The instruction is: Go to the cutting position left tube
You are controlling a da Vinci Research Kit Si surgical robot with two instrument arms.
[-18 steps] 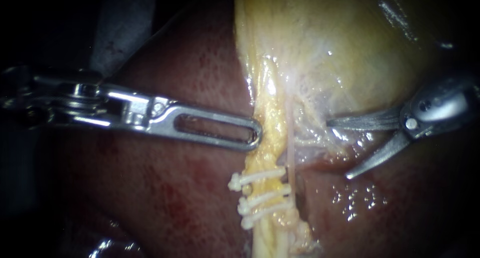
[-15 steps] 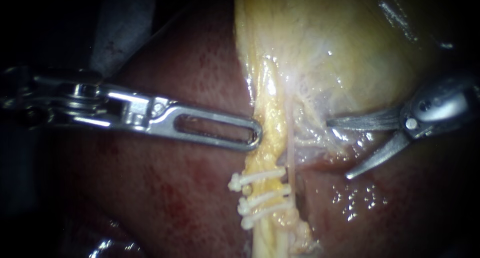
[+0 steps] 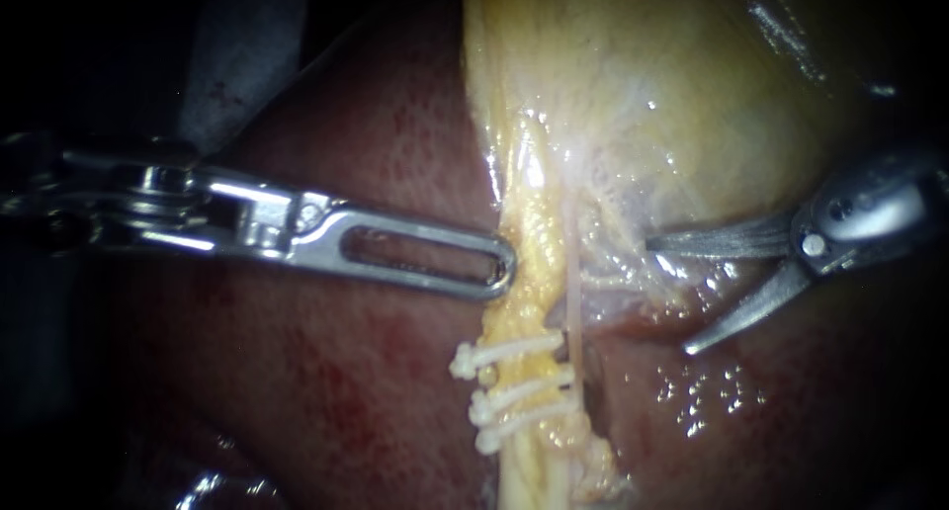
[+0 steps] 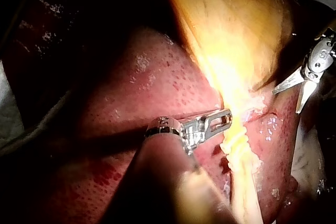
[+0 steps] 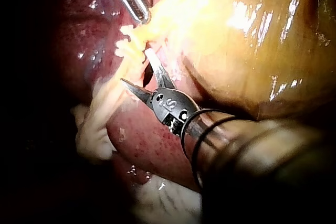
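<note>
Liver (image 3: 326, 391) fills the background, dark red and wet, with the gallbladder (image 3: 672, 105) lying pale yellow over its upper part. From the gallbladder, two strands run down side by side: the left tube (image 3: 524, 293), thick and coated in yellow fat, and a thin pale tube (image 3: 573, 302) just beside it on the right. Three white clips (image 3: 519, 382) sit across the left tube, one below the other.

Left instrument (image 3: 499, 265): shaft enters from the left. The slotted claw lies closed, and its tip touches the left edge of the left tube just above the top clip. Whether it pinches any tissue cannot be told.

Right instrument (image 3: 667, 296): the shaft enters from the right and ends in two blades. The claw stands wide and holds nothing. The upper blade points at the tissue below the gallbladder and the lower blade angles down over the liver. Both blade tips are apart from the left tube, to the right of the thin tube and above clip level.
</note>
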